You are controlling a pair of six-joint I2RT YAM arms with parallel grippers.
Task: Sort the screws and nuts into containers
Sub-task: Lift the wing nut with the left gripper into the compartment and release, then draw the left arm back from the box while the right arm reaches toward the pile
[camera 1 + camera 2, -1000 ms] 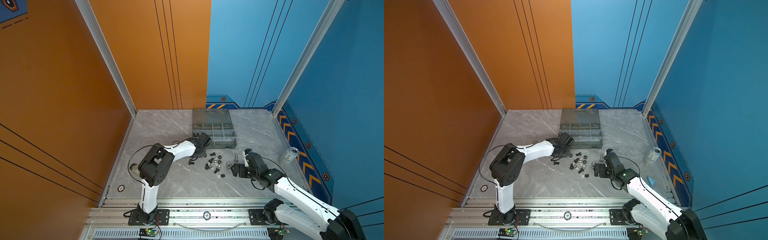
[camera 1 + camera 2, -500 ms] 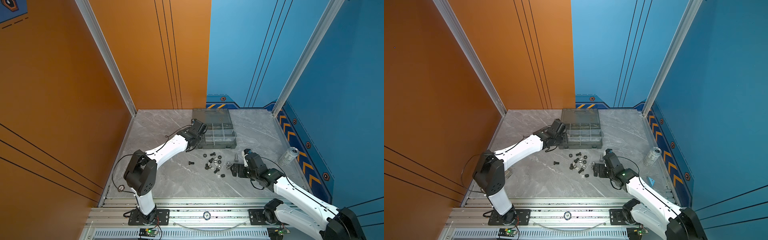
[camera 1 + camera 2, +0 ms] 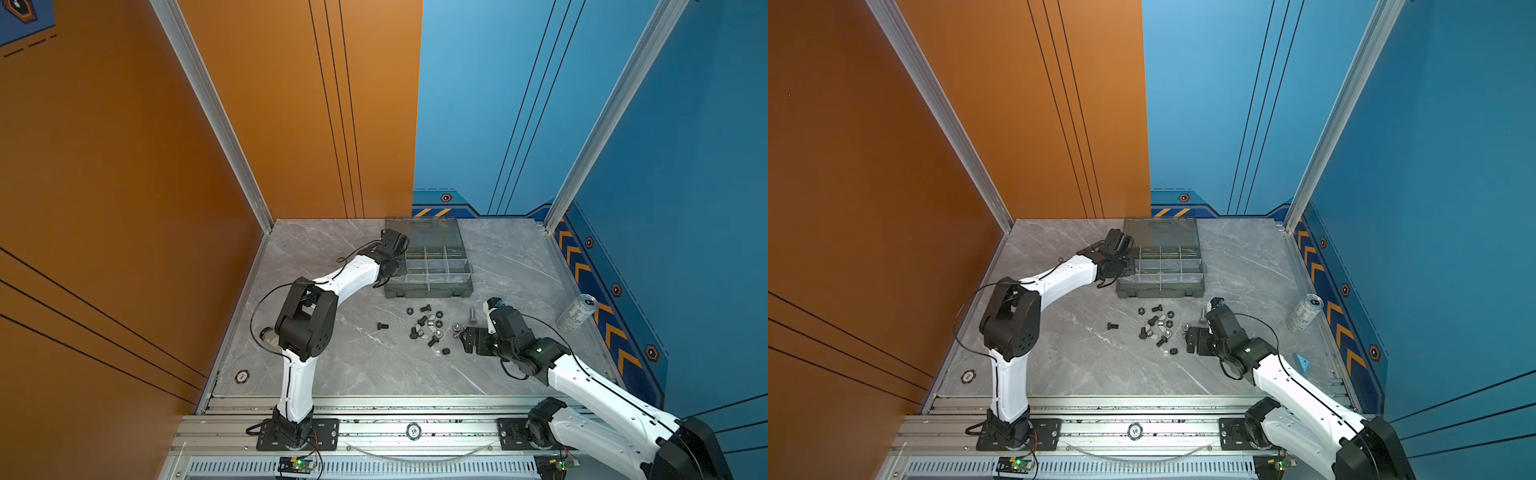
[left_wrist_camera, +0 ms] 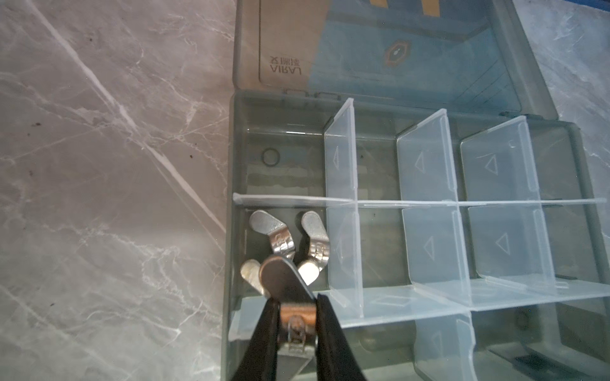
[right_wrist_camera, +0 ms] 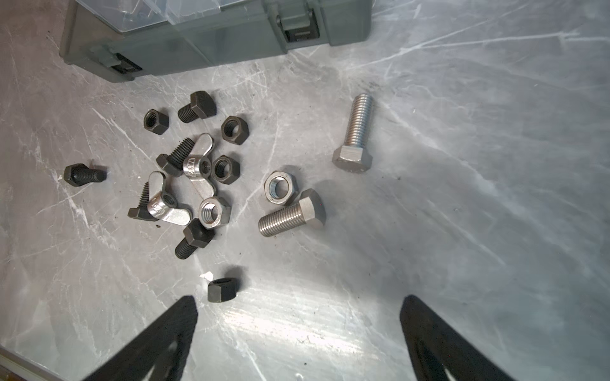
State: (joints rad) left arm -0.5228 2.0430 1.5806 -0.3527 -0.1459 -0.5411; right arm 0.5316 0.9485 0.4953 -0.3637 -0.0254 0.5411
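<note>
- Left gripper (image 4: 296, 325), we see, is clamped on a silver wing nut (image 4: 279, 280) above the organizer box (image 4: 235, 158) compartment where other wing nuts (image 4: 279, 236) lie.
- Right gripper (image 5: 298, 301) hangs wide open and empty over the table (image 5: 495, 198), near a black nut (image 5: 221, 289).
- We find loose screws (image 5: 355, 132) and nuts (image 5: 280, 189) lying before the box.

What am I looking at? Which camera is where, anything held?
Two white robot arms sort hardware on a grey table. The two wide pictures come from one overhead stereo camera; each close-up comes from a camera on an arm's wrist. On the table: an open organizer box, a loose pile of screws and nuts, a drink can, a poker chip. The left gripper is shut on a silver wing nut above a compartment holding other wing nuts. The right gripper is open and empty by the pile.
</note>
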